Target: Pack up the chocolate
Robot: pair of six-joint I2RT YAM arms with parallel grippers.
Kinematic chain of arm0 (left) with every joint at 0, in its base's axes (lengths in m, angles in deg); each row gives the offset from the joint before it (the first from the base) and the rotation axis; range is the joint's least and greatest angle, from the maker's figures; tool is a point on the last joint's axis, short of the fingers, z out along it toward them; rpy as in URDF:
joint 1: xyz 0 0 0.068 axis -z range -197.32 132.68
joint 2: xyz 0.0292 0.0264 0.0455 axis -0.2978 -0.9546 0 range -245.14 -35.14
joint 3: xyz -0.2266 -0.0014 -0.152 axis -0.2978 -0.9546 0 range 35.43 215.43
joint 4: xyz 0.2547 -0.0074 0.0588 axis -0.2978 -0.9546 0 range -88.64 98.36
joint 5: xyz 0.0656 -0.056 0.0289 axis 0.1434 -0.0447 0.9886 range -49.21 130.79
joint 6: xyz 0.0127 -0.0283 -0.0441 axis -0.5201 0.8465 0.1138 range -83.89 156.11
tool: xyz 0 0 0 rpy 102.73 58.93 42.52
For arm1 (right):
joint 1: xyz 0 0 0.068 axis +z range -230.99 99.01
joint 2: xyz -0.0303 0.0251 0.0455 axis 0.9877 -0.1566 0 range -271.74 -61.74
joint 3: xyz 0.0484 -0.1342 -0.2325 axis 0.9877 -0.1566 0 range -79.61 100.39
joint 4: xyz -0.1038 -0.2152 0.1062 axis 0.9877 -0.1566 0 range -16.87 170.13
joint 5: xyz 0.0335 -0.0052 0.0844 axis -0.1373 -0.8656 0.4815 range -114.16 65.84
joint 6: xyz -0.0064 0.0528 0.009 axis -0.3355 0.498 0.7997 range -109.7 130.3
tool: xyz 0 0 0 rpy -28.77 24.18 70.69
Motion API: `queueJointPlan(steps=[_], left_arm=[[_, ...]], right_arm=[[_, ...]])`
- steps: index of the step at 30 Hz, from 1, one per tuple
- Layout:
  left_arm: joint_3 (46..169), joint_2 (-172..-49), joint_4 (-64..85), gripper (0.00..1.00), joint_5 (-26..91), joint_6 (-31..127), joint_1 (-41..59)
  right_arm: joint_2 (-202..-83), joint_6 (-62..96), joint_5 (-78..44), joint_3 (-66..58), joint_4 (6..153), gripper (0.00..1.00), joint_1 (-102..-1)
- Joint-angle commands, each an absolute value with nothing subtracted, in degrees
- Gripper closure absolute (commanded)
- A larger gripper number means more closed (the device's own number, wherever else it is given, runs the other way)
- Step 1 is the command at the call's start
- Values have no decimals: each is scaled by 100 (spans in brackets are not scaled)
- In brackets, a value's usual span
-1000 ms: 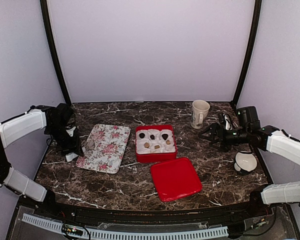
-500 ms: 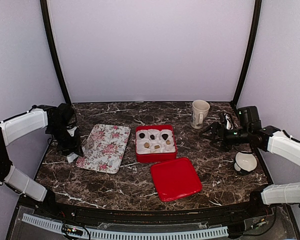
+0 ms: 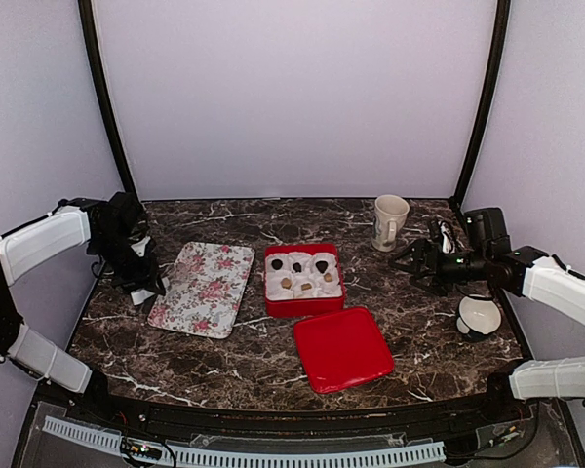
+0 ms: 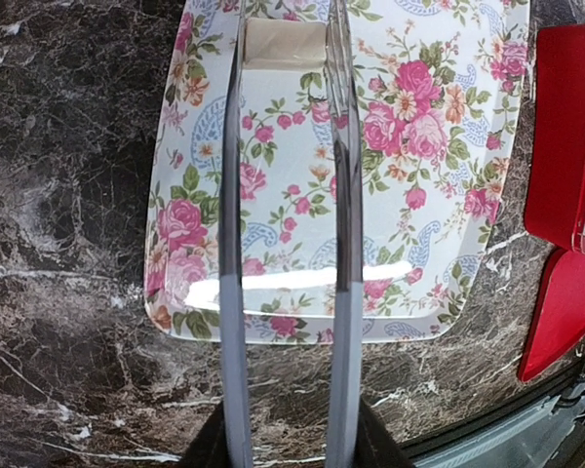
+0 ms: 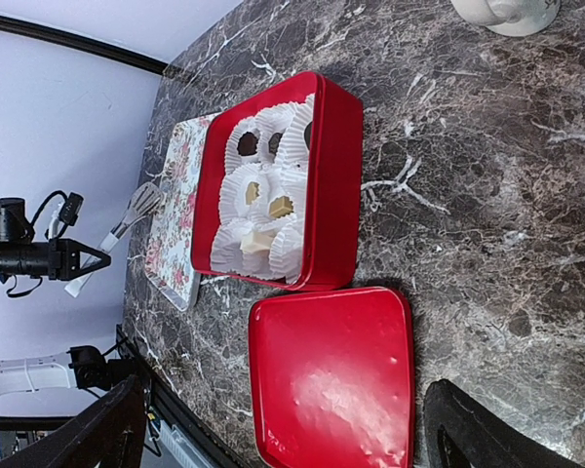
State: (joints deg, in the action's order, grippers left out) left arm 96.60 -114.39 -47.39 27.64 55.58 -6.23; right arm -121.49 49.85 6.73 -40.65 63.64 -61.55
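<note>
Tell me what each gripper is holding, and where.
Left gripper holds tongs, clamped across both arms near their back end. Right gripper is open, holding nothing.

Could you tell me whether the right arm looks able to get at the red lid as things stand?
Probably yes: the right gripper is open, and the red lid lies flat and uncovered near the red box, with only bare table between them.

left gripper [image 4: 288, 444] clamping tongs [image 4: 232, 292], right gripper [image 3: 407, 263] spread wide
</note>
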Motion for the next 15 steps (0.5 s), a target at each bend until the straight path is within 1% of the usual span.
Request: queueJointPlan(steps=[1, 4, 8, 15], left_arm=[[9900, -11213, -4712, 70, 2489, 5497, -650], [10021, -11181, -4633, 70, 2270, 5526, -608], [10292, -11227, -4506, 70, 2018, 5650, -310], [10953, -11522, -4320, 70, 1678, 5836, 654]], right_arm=[[-12039, 5011, 649, -4134, 6455, 0, -6183], [-12039, 5020, 647, -4136, 6459, 0, -6183], [-12043, 5028, 647, -4132, 6471, 0, -6183], [-12051, 5023, 658, -4128, 6455, 0, -6180]])
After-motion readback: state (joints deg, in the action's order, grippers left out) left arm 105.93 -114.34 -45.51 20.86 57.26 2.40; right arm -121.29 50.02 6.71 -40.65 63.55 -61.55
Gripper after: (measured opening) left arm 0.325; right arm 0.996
